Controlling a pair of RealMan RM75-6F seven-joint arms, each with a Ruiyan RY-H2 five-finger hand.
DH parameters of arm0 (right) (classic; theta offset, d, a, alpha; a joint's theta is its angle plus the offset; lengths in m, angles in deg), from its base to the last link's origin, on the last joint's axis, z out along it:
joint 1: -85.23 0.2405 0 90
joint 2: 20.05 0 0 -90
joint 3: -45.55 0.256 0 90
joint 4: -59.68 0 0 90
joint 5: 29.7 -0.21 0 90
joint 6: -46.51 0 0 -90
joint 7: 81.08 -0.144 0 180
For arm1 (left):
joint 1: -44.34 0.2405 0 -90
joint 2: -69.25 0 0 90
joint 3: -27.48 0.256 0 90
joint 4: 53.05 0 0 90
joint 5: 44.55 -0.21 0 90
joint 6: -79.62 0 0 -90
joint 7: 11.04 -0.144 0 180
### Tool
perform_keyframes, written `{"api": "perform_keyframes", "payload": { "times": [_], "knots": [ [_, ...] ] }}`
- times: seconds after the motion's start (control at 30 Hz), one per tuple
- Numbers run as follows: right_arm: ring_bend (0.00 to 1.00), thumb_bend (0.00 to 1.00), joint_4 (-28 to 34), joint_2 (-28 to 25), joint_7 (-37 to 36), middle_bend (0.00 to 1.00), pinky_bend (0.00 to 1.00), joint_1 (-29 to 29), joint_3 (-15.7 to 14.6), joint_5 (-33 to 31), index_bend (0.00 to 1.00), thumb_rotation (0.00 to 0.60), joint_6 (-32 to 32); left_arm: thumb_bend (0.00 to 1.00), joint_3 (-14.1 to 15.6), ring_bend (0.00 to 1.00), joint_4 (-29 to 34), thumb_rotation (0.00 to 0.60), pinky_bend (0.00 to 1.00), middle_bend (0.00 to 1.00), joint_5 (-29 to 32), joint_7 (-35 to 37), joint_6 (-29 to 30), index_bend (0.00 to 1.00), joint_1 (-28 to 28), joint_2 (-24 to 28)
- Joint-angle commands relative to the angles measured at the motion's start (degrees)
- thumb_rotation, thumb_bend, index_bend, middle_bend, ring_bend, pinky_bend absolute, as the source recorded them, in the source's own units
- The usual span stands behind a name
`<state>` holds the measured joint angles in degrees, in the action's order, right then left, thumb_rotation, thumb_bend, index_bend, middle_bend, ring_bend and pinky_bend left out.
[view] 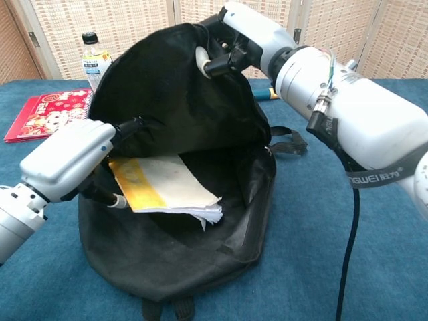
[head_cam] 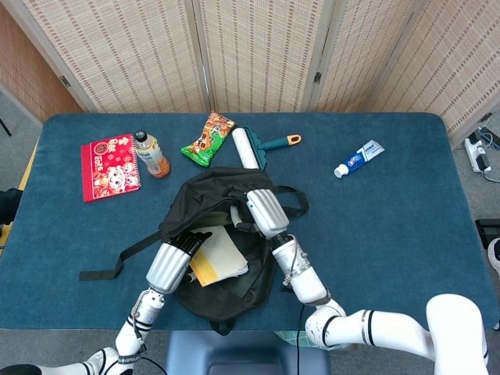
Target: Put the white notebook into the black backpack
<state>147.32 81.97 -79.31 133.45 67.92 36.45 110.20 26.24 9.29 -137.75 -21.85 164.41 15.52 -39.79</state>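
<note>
The black backpack (head_cam: 234, 273) (view: 180, 261) lies on the blue table with its mouth facing me. My right hand (head_cam: 266, 212) (view: 249, 33) grips the upper flap and holds it raised, keeping the mouth wide. The white notebook (head_cam: 220, 254) (view: 174, 190), with a yellow band along one edge, lies flat in the opening on the bag's lower lining. My left hand (head_cam: 167, 266) (view: 65, 159) is open wide around the notebook's left, yellow edge, with a thumb below and fingers above. About half of the notebook shows; the flap shades its far end.
Along the table's far side stand a red book (head_cam: 109, 168) (view: 45, 114), a drink bottle (head_cam: 150, 154) (view: 93, 59), a green snack pack (head_cam: 209, 139), a lint roller (head_cam: 250, 147) and a toothpaste tube (head_cam: 358, 158). A backpack strap (head_cam: 117, 262) trails left.
</note>
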Motion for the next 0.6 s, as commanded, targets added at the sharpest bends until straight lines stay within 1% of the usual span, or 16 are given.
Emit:
{"api": "perform_keyframes", "payload": {
  "times": [0.03,0.17,0.27,0.4,0.5,0.6],
  "knots": [
    [0.31,0.68,0.34,-0.10,0.08,0.38,0.27,-0.10,-0.06,0.10,0.61,0.600,0.10,0.00,-1.68,0.33,-1.32,0.600,0.31,0.33,0.84,-0.72,-1.04,0.21,-0.67,-2.67],
    [0.30,0.68,0.59,-0.30,0.15,0.38,0.27,-0.24,-0.08,-0.04,0.61,0.600,0.03,0.00,-3.97,0.36,-3.24,0.600,0.31,0.33,2.35,-1.58,-3.29,0.24,-2.17,-5.64],
    [0.30,0.68,0.53,-0.35,0.28,0.38,0.27,-0.32,-0.26,0.04,0.61,0.600,0.01,0.00,-5.16,0.36,-4.56,0.600,0.31,0.33,3.24,-2.30,-4.96,0.26,-3.26,-7.19],
    [0.30,0.68,0.33,-0.40,0.19,0.38,0.27,-0.38,-0.33,-0.07,0.61,0.600,-0.21,0.00,-6.78,0.36,-5.89,0.600,0.32,0.33,5.07,-4.85,-6.75,0.26,-4.06,-8.94],
    [0.30,0.68,0.24,-0.50,0.12,0.38,0.27,-0.41,-0.43,0.09,0.61,0.600,-0.33,0.00,-6.99,0.36,-5.01,0.600,0.32,0.33,6.21,-7.61,-7.81,0.24,-3.91,-8.97],
    [0.30,0.68,0.07,-0.60,-0.12,0.38,0.27,-0.47,-0.42,0.08,0.61,0.600,-0.46,0.00,-6.51,0.35,-2.81,0.600,0.33,0.32,6.45,-10.13,-7.73,0.22,-3.28,-8.00]
  ]
}}
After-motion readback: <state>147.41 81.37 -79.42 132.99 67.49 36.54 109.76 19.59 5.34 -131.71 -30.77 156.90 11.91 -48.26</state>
